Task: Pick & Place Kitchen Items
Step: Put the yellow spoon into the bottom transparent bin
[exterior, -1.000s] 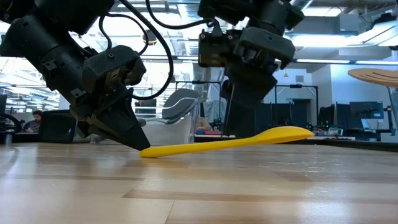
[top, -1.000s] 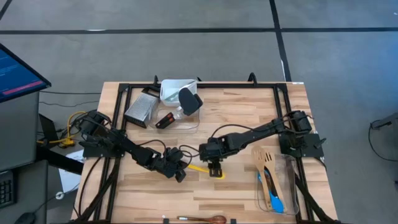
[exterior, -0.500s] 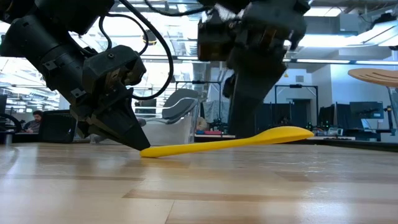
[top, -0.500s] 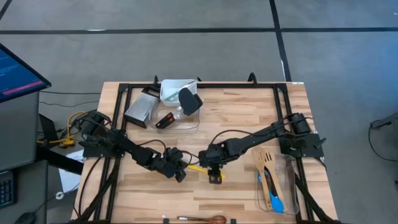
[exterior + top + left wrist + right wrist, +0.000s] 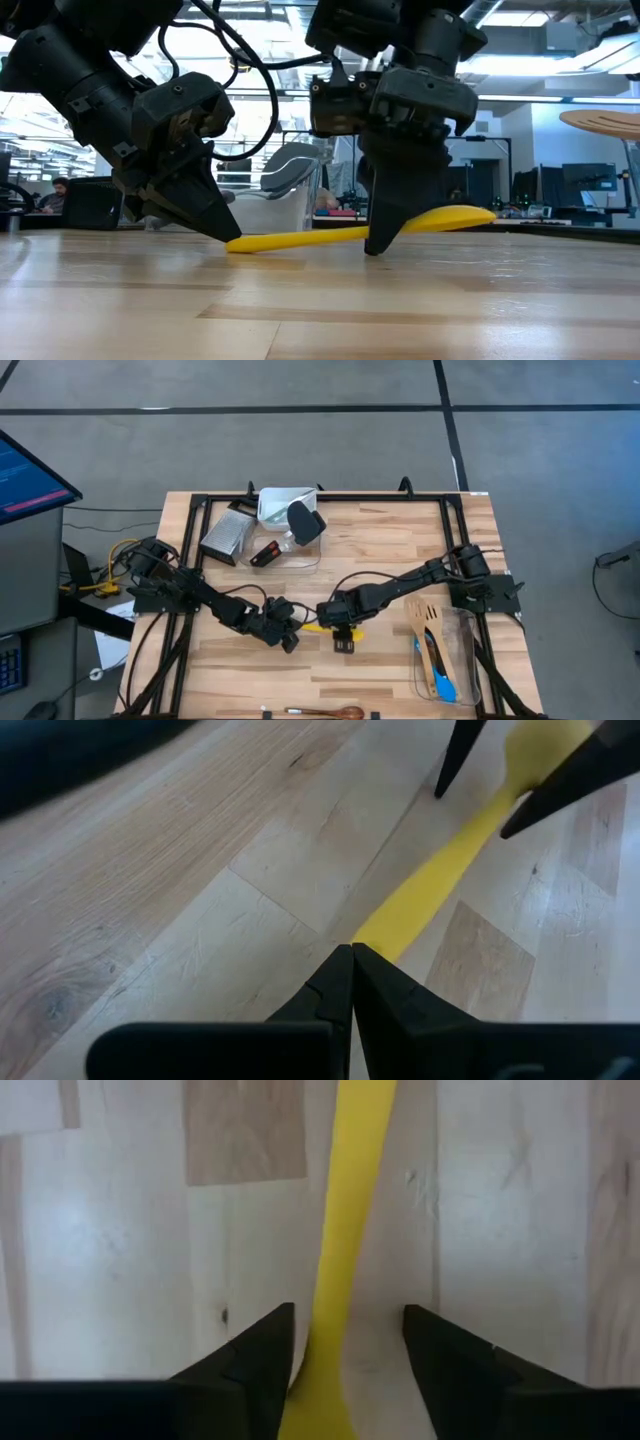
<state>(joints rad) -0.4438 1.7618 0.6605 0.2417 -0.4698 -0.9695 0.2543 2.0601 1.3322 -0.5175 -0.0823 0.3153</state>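
Wooden tabletop (image 5: 380, 550) carries a light, bendy yellow silicone spoon (image 5: 340, 233): left gripper (image 5: 350, 965) pinches its handle tip; right gripper (image 5: 345, 1335) straddles mid-handle, spread.

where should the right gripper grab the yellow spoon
Grip the yellow spoon on its narrow handle near the bowl end, coming straight down. The right gripper is open astride that handle, fingertips at the table, and the shut left gripper pins the far tip, so the bowl end tilts up.
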